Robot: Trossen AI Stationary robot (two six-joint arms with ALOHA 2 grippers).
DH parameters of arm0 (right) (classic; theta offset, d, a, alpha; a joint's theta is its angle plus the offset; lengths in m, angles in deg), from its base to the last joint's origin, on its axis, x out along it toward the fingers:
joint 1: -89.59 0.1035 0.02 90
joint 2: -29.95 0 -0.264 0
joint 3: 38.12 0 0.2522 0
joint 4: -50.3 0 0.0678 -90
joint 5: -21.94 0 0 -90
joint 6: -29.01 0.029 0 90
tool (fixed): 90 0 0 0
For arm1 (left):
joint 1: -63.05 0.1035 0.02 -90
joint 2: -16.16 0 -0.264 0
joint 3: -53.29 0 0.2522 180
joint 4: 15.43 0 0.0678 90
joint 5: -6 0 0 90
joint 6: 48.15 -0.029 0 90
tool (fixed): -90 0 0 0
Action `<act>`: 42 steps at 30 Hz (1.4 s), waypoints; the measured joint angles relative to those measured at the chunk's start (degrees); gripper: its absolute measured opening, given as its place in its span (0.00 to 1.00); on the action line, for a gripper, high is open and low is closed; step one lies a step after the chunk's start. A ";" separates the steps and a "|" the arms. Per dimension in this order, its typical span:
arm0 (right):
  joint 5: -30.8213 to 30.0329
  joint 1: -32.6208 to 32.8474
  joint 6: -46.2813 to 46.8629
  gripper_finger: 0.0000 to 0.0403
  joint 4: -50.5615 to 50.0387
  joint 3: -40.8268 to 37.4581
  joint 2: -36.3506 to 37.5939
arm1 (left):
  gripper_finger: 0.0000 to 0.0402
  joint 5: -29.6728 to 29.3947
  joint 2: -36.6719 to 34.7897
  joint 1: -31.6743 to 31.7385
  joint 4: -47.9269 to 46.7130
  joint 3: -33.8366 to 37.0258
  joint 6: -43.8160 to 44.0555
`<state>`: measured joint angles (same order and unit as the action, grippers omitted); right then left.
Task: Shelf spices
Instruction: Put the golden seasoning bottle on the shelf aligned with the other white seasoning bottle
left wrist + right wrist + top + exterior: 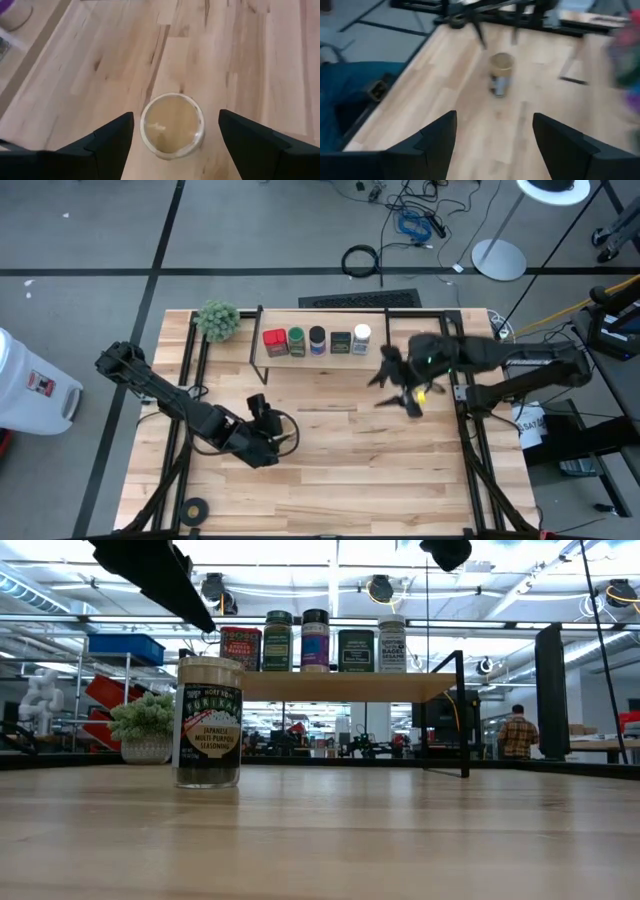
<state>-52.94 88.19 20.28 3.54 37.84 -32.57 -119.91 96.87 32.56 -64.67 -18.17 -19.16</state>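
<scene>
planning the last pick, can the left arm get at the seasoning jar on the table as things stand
Probably yes. The left gripper hangs right above the seasoning jar, its jaws open to either side of the lid, and nothing lies between them. The right gripper is off near the shelf.

The jar [208, 722] standing on the worktop [400, 840] bears a label reading "JAPANESE MULTI-PURPOSE SEASONING"; labels on the shelved jars are too small to read.

Shelf [310, 358] top: 5 spices [317, 340], packed.
</scene>
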 joint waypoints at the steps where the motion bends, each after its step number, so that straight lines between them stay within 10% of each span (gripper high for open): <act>1: -0.06 1.53 0.74 0.62 2.15 -1.83 -0.02 | 0.75 0.31 0.02 -0.04 0.03 0.00 0.30; 14: -11.88 14.73 6.44 0.62 29.23 -22.20 -0.08 | 0.84 5.63 0.04 0.94 -2.54 0.00 4.73; 20: -13.89 16.69 7.21 0.62 32.42 -23.40 -0.41 | 0.99 4.51 0.76 2.96 -3.68 0.00 4.69; 42: -13.85 18.00 6.14 0.62 34.95 -23.40 -2.36 | 0.98 10.28 7.10 8.52 0.83 0.00 -2.49</act>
<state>-66.79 106.19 26.42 38.49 14.44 -34.93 -109.62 103.97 41.09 -63.84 -18.17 -21.65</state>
